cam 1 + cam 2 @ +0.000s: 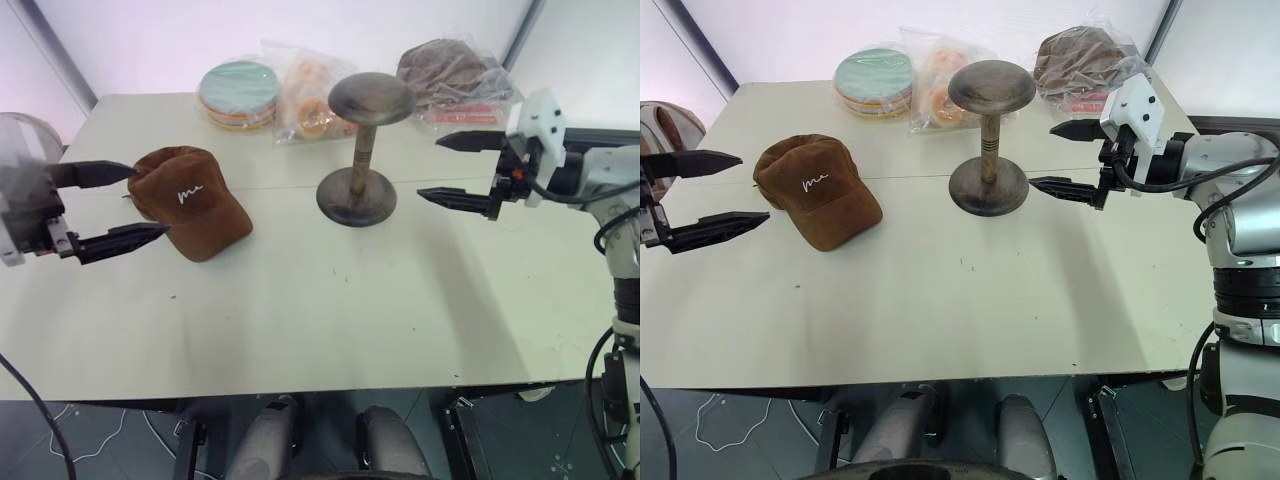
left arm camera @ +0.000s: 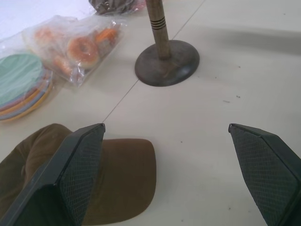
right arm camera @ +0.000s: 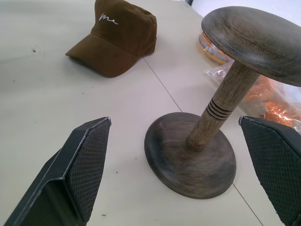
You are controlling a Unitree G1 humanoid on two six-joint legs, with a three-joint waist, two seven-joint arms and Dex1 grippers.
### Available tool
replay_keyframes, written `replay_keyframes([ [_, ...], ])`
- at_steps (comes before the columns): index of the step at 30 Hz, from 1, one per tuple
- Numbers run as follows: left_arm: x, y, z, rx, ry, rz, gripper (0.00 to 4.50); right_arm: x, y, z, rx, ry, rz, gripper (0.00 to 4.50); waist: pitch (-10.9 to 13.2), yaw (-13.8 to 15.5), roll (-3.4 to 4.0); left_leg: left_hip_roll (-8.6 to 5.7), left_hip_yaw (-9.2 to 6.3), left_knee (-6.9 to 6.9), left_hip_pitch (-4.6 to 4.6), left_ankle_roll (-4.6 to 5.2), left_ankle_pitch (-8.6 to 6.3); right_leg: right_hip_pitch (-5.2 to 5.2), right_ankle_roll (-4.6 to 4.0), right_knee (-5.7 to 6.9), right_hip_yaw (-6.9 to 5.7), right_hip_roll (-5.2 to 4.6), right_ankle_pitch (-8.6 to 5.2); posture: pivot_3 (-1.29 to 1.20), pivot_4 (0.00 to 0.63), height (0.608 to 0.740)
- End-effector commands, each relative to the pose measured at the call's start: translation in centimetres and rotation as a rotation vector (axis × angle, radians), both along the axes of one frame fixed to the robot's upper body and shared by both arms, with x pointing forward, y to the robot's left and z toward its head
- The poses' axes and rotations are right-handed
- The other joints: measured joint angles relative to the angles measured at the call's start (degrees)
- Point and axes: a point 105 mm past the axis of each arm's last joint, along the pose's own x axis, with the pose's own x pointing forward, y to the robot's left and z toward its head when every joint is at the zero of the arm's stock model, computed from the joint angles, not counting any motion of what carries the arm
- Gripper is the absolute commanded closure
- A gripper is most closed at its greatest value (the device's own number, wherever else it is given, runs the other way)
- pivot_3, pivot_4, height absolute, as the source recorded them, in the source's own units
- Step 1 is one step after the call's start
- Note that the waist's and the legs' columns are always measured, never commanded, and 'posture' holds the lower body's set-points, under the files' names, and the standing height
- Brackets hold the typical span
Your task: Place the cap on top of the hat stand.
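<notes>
The brown cap (image 1: 190, 200) with white script lies on the table at the left, brim toward the front. The dark hat stand (image 1: 360, 150) stands upright in the middle of the table, its round top bare. My left gripper (image 1: 135, 205) hovers open just left of the cap, its fingers (image 2: 77, 174) well higher than the cap, without touching it. My right gripper (image 1: 450, 168) is open to the right of the stand, level with its post, fingers (image 3: 82, 169) wide and empty.
At the back of the table (image 1: 330, 310) lie a stack of coloured plates (image 1: 238, 93), a plastic bag with orange rings (image 1: 305, 100) and a plastic-wrapped grey-brown hat (image 1: 445, 72). The table's front edge runs far from both grippers.
</notes>
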Motion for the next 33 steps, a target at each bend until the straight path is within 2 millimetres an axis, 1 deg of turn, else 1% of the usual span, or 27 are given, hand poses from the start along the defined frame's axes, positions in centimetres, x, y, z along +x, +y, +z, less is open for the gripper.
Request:
replay_keyframes([
  [1,-0.4,-0.1,0.7,0.010,-0.047,-0.005,0.07,-0.3,0.1,1.9,0.002,-0.070,0.010,0.00,0.0,0.0,0.00,0.00,0.00,0.00,0.00,0.00,0.00,0.00,0.00,0.00,0.01,0.00,0.00,0.00,0.150,0.740],
  [17,-0.3,-0.4,0.0,0.046,-0.043,-0.009,0.07,-0.5,0.0,1.9,0.004,-0.064,0.013,0.00,0.0,0.0,0.00,0.00,0.00,-0.01,0.00,0.00,0.00,-0.01,0.00,0.00,0.01,0.00,0.00,0.00,0.150,0.740],
  [20,0.3,-0.5,-1.4,0.146,-0.052,0.009,0.07,-0.6,0.2,1.7,0.005,-0.059,0.013,0.00,0.0,0.0,0.01,0.00,0.02,-0.01,0.00,0.00,0.00,0.00,0.00,-0.01,0.02,-0.01,0.00,0.00,0.150,0.740],
  [22,0.4,-1.5,-2.6,0.163,-0.052,-0.013,0.07,-0.6,0.3,1.6,0.008,-0.057,0.015,0.00,0.0,0.1,0.00,0.00,0.02,-0.02,0.00,0.00,0.00,0.00,-0.01,-0.02,0.02,-0.01,0.00,0.00,0.150,0.740],
  [23,0.6,-2.1,-3.4,0.184,-0.058,-0.021,0.07,-0.6,0.4,1.6,0.010,-0.055,0.015,0.00,0.0,0.1,0.01,0.00,0.02,-0.03,0.00,0.00,0.00,0.00,-0.01,-0.02,0.02,-0.01,0.00,0.00,0.150,0.740],
  [25,1.2,-3.0,-6.0,0.279,-0.072,-0.016,0.07,-0.7,0.5,1.4,0.016,-0.051,0.014,0.00,0.0,0.1,0.00,0.00,0.02,-0.03,-0.01,0.00,0.00,0.01,-0.01,-0.03,0.02,-0.03,0.00,0.00,0.150,0.740],
  [27,1.6,-3.4,-7.3,0.322,-0.094,-0.001,0.07,-0.7,0.5,1.3,0.018,-0.049,0.014,0.00,0.0,0.1,0.00,0.00,0.05,-0.04,0.01,0.00,0.00,0.03,0.00,-0.05,0.04,-0.03,0.00,0.00,0.150,0.740],
  [29,2.5,-3.6,-8.8,0.393,-0.162,0.039,0.07,-0.8,0.6,1.1,0.020,-0.046,0.014,0.00,0.0,0.2,0.00,0.00,0.04,-0.06,0.00,0.00,0.00,0.00,-0.01,-0.05,0.04,-0.01,0.00,0.00,0.150,0.740],
  [33,3.9,-3.9,-10.6,0.511,-0.304,0.115,0.07,-1.0,0.8,0.9,0.022,-0.038,0.015,0.00,0.0,0.2,-0.01,-0.01,0.05,-0.06,0.00,0.00,0.00,0.01,0.00,-0.06,0.04,-0.02,0.01,0.00,0.150,0.740],
])
